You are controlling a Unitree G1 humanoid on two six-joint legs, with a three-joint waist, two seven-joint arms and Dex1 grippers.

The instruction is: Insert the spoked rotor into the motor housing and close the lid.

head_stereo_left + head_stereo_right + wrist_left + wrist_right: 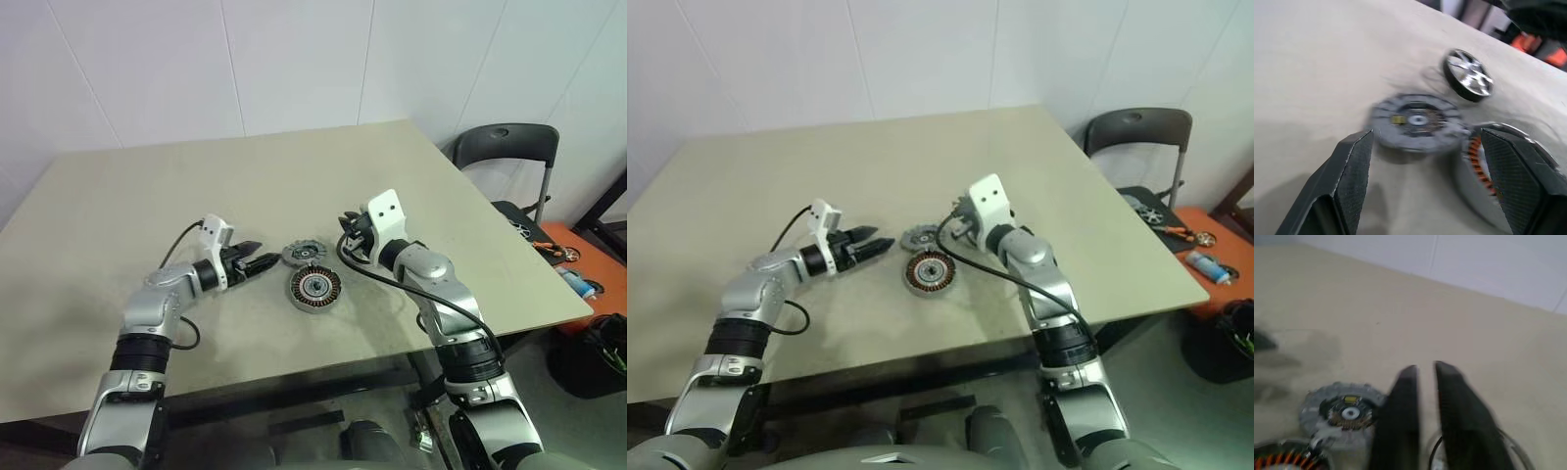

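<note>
The motor housing (314,287), a squat round cylinder with copper windings showing, sits open on the table near its front middle. The lid (302,254), a flat grey disc with a small hub, lies touching it on the far side. In the left wrist view the spoked rotor (1469,76), a dark ring with silver spokes, lies beyond the lid, close under my right gripper. My left gripper (257,262) hovers just left of the lid, open and empty, its fingers (1354,166) spread wide. My right gripper (348,230) is shut, with nothing between its fingers (1400,411).
The beige table (196,186) has open room to the left and at the back. A black chair (505,147) stands past the right edge. Tools and an orange surface (563,255) sit beyond the table's right front corner.
</note>
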